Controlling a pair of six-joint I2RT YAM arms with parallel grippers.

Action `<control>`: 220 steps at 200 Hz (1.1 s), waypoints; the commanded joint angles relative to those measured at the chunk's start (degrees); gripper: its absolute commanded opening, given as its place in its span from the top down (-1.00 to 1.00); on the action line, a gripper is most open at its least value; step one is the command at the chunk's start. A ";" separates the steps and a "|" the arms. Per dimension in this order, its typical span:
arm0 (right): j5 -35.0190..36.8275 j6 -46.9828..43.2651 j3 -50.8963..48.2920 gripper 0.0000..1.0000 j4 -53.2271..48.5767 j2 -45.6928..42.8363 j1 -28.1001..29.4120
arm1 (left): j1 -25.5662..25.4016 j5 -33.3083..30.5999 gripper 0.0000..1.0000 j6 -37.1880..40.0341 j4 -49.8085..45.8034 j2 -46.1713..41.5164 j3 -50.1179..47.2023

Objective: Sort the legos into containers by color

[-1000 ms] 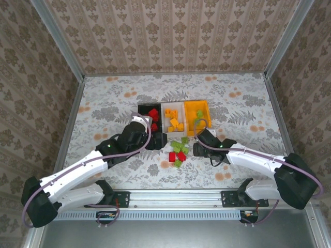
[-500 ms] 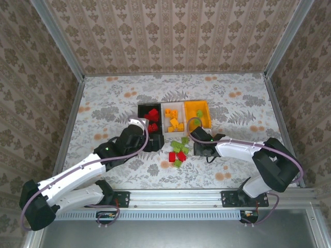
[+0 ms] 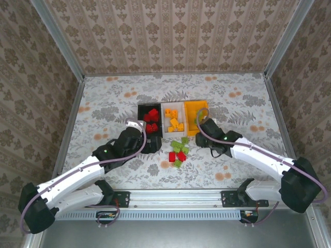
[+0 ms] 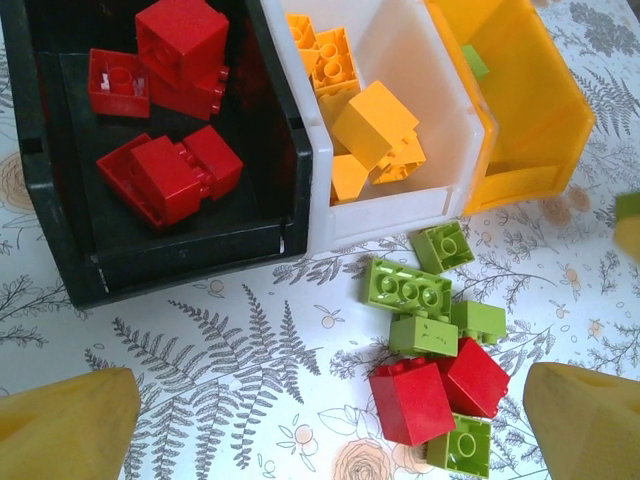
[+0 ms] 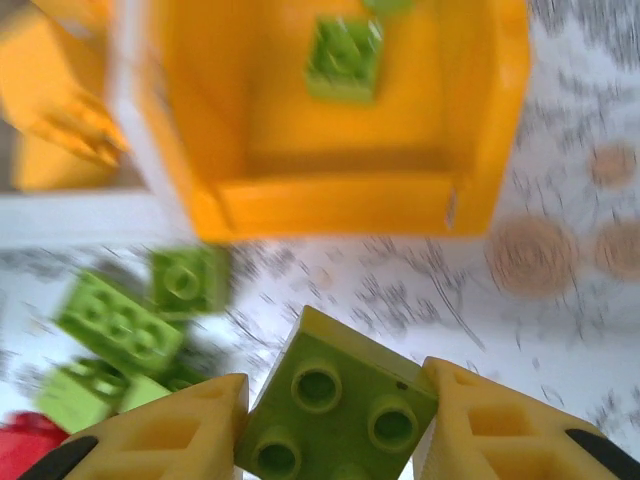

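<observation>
Three containers stand side by side: a black bin (image 3: pixel 140 111) with red legos (image 4: pixel 170 175), a white bin (image 3: pixel 166 120) with orange legos (image 4: pixel 375 125), and an orange bin (image 3: pixel 197 110) with a green lego (image 5: pixel 345 55) inside. Loose green legos (image 4: pixel 408 290) and red legos (image 4: pixel 412 400) lie in a heap (image 3: pixel 179 150) just in front of the bins. My right gripper (image 5: pixel 332 415) is shut on a light green lego (image 5: pixel 345 375), held above the table just before the orange bin's near wall (image 5: pixel 340 205). My left gripper (image 4: pixel 330 420) is open, empty, and hovers in front of the black bin.
The patterned tabletop (image 3: pixel 243 108) spreads to the right and left of the bins. Patterned walls and metal posts (image 3: pixel 276 46) close in the back and sides. Both arms (image 3: pixel 258 157) reach in from the near rail.
My right gripper has closed on a green lego at the heap and carried it back toward the orange bin. The left gripper stayed open and barely shifted.
</observation>
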 commanded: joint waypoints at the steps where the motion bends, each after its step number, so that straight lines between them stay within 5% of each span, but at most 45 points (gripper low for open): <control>1: -1.31 -2.16 7.16 0.26 -1.04 5.12 -2.14 | 0.69 -0.87 -1.00 -1.93 -0.91 -1.32 -1.33; 67: -3.55 -0.57 23.21 0.18 0.21 25.19 -9.68 | 0.67 0.41 -0.99 -4.84 -1.51 -4.83 -4.66; 104: -4.59 -0.46 26.74 -0.29 -1.39 25.80 -10.10 | 0.63 1.15 -0.99 -5.83 -0.83 -5.93 -6.38; 178: -11.80 4.29 6.19 -0.34 0.97 7.06 0.23 | 0.82 1.33 -1.00 -5.07 0.11 -5.59 -6.04; 220: -16.52 6.48 -3.59 -0.38 6.37 4.90 7.86 | 1.35 1.50 -1.00 -5.13 -0.11 -5.71 -6.44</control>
